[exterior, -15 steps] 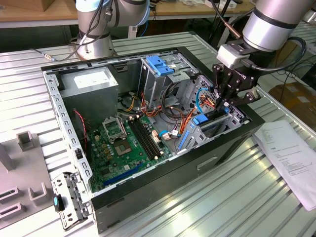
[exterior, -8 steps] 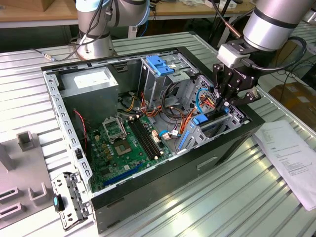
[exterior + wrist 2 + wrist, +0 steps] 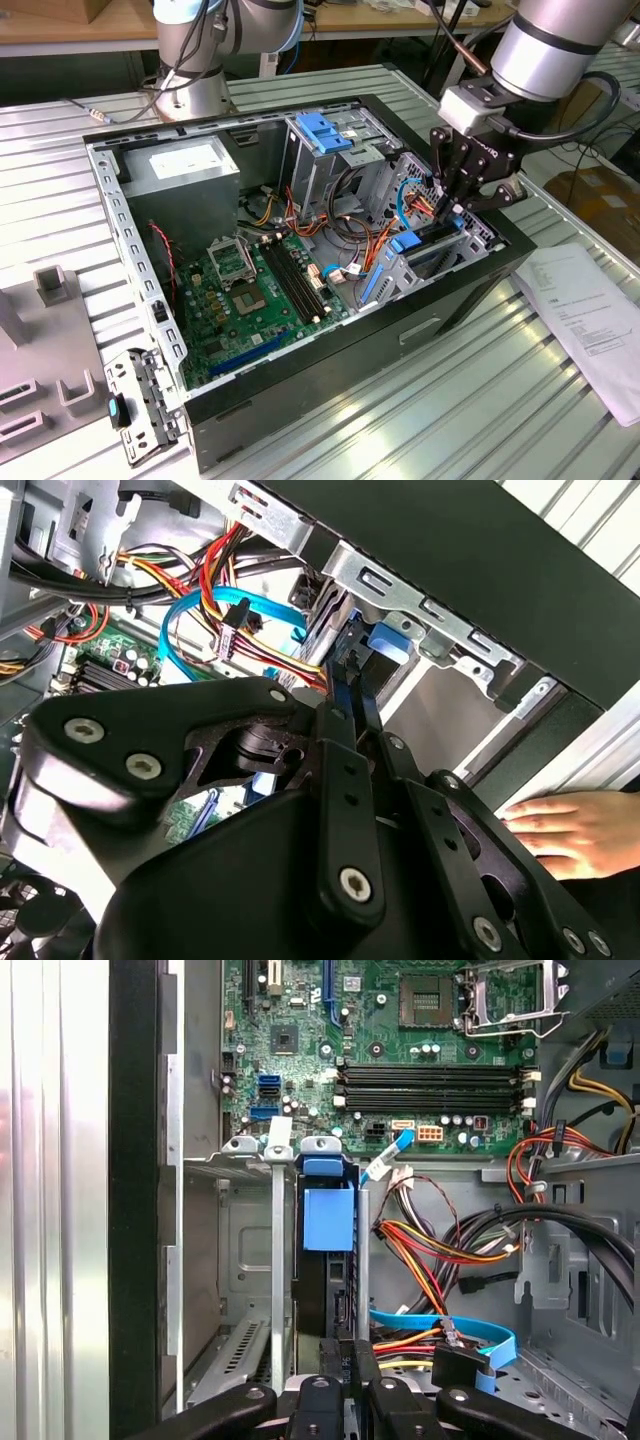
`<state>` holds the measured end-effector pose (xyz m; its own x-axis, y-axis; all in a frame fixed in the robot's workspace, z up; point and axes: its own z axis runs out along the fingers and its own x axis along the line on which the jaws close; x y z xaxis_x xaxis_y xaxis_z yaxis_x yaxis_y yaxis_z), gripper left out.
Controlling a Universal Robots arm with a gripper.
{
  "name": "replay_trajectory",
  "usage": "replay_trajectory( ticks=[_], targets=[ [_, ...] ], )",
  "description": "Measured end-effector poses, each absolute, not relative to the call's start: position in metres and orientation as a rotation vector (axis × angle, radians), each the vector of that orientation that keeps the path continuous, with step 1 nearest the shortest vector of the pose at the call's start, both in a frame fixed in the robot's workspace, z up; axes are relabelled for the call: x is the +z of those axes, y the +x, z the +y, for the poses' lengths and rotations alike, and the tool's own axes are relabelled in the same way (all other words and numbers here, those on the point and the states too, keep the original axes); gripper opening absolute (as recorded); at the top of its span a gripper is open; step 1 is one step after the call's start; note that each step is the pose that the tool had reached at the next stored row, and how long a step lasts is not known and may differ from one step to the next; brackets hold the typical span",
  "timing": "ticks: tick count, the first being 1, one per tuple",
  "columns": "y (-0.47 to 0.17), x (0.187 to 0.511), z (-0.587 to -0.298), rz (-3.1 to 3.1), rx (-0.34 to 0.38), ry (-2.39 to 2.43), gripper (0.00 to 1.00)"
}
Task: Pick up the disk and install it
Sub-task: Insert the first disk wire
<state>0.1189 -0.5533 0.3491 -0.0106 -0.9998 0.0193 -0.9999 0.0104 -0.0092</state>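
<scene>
Legible text: only part of the brand name ROBOTIQ on the gripper.

White paper sheet (image 3: 592, 315) on the ribbed metal table, at 3 o'clock from the open black computer case (image 3: 400, 330) in the exterior view: lines of dark print, too small to make out.

Pale label on the grey metal power supply box (image 3: 187, 160), at 10 o'clock inside the case: nothing readable.

Green motherboard (image 3: 400, 1030) in the first wrist view: white markings, illegible.

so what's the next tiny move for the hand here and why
Probably a short, gentle push further into the bay. The grey metal disk with its bright blue carrier rail already sits on edge in the metal drive bay, and the hand is closed on its near end, so seating looks unfinished.
</scene>
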Motion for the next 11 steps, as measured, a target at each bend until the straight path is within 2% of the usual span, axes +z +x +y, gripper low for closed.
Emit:
replay_trajectory(
  ticks=[11],
  targets=[
    [0.1191, 0.3397, -0.5533, -2.23, 0.03, 2.199, 0.16]
  ],
)
